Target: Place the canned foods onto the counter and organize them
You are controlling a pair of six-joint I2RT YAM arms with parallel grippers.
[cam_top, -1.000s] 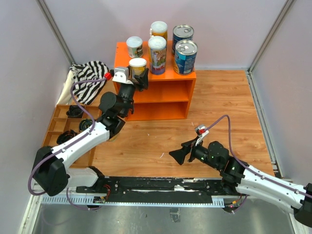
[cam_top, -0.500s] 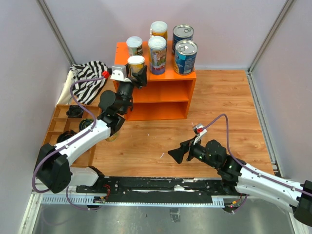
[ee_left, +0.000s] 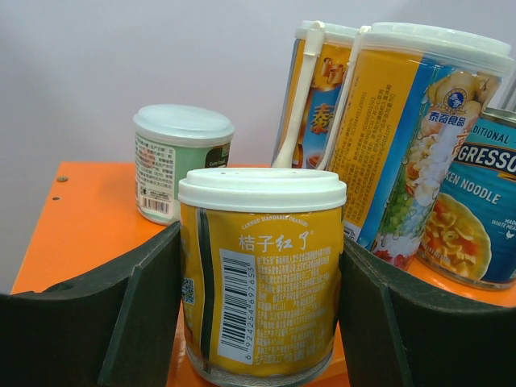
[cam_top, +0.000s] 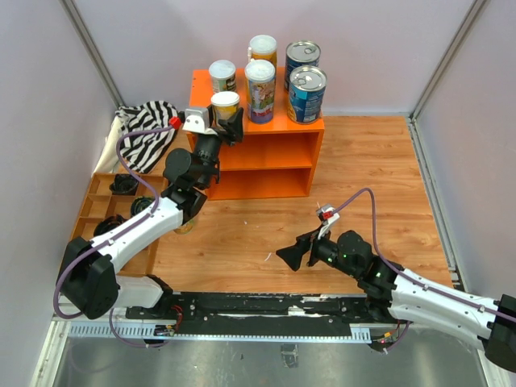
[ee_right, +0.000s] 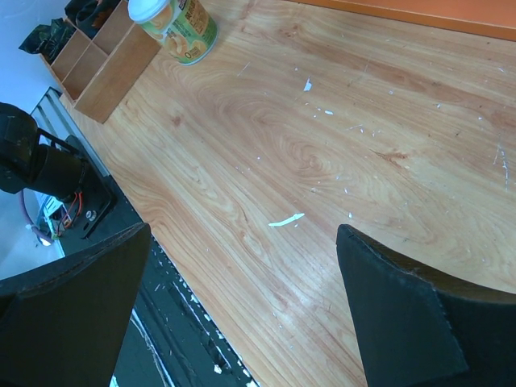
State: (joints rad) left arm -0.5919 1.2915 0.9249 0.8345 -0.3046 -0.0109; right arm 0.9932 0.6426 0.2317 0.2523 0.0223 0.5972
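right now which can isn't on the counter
The white-lidded can standing on the table beside the brown tray. The others are up at the orange counter's top, one in the left gripper.

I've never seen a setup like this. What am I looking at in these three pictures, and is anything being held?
This is a robot with two arms bolted at the near edge of a wooden table. The wide picture comes from a fixed camera above and behind them. The other two come from a camera on each wrist, so the dark shapes at their lower corners are that arm's own fingers. The left hand is closed on a small yellow can at the front left of the orange counter, on whose top five other cans stand. The right hand hangs open and empty over the table. A seventh can stands on the table beside a brown tray, and a striped cloth lies at the back left.
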